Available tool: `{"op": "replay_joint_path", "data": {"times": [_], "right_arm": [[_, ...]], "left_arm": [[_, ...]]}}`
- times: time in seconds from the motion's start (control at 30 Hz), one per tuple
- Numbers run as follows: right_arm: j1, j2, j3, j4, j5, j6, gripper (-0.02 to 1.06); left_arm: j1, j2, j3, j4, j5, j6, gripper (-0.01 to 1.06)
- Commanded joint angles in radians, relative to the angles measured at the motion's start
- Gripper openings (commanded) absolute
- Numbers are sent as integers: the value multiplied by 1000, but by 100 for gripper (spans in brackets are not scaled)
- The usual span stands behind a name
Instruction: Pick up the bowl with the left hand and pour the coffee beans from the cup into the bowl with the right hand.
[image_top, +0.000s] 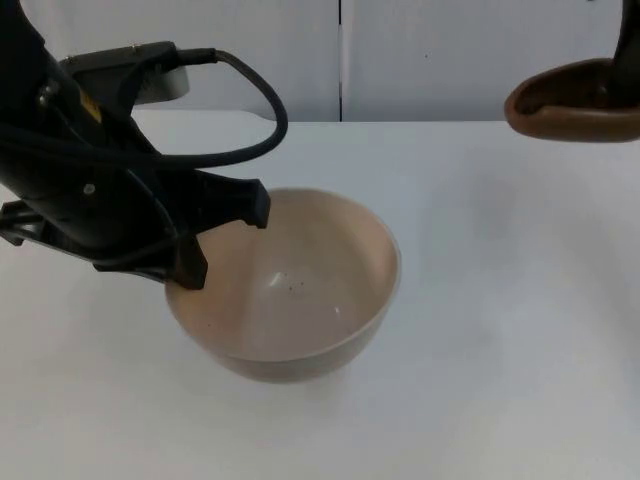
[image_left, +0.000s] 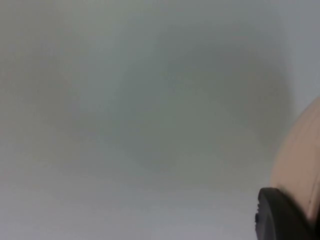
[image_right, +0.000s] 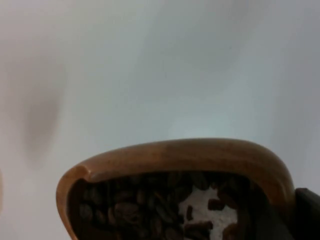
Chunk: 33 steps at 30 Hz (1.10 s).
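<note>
we start with the white table (image_top: 520, 330), a smooth matt top running back to the grey partition wall (image_top: 430, 50). on it, the largest task thing is the bowl (image_top: 300, 300): round, deep, pale beige with a thin rim and a glossy inner wall that catches a small highlight. a few dark specks sit near its bottom, otherwise it holds nothing. whether it rests on the table or is just lifted we cannot tell.

the left gripper (image_top: 225, 235) is at the bowl's left rim, its two black fingers straddling the wall, one tip inside the bowl and one outside. we read them as closed on the rim, a sensible hold since it leaves the mouth free to receive the pour. in the left wrist view the bowl's (image_left: 300, 165) curved beige outer side lies right against a black fingertip (image_left: 280, 215).

the cup (image_top: 575, 100), a brown wooden-looking vessel with a thick rounded lip, hangs above the table's far right, well apart from the bowl. we judge it is on the move and roughly level, with the bowl already held ready. the right gripper's (image_right: 307, 215) dark finger sits at the cup's (image_right: 185, 155) edge, holding it; the grip itself is mostly hidden.

smallest are the coffee beans (image_right: 140, 205), dark, oval and slightly shiny, heaped inside the cup. none are poured yet.
</note>
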Motion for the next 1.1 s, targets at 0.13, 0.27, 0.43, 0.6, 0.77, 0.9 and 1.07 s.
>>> {"op": "replay_joint_path", "data": {"times": [0.13,0.27,0.43,0.6,0.77,0.9,1.07], "right_arm": [[92,-13,-11,-2,8,17,0],[165,-13,-43,-51,8,48,0],[329,-13,-131,-218,8,126,0],[418,-13,-152,-329,8,173,0],[495,-5,-152,-404,8,193,0],[541,17,-152,-450,8,193,0],[599,68,-152,-530,8,165,0]], "left_arm": [[1,-9,4,-7,-7,-5,0],[1,-9,4,-7,-7,-5,0],[1,-9,4,-7,-7,-5,0],[1,-9,4,-7,-7,-5,0],[1,-9,4,-7,-7,-5,0],[1,-9,4,-7,-7,-5,0],[1,-9,4,-7,-7,-5,0]]}}
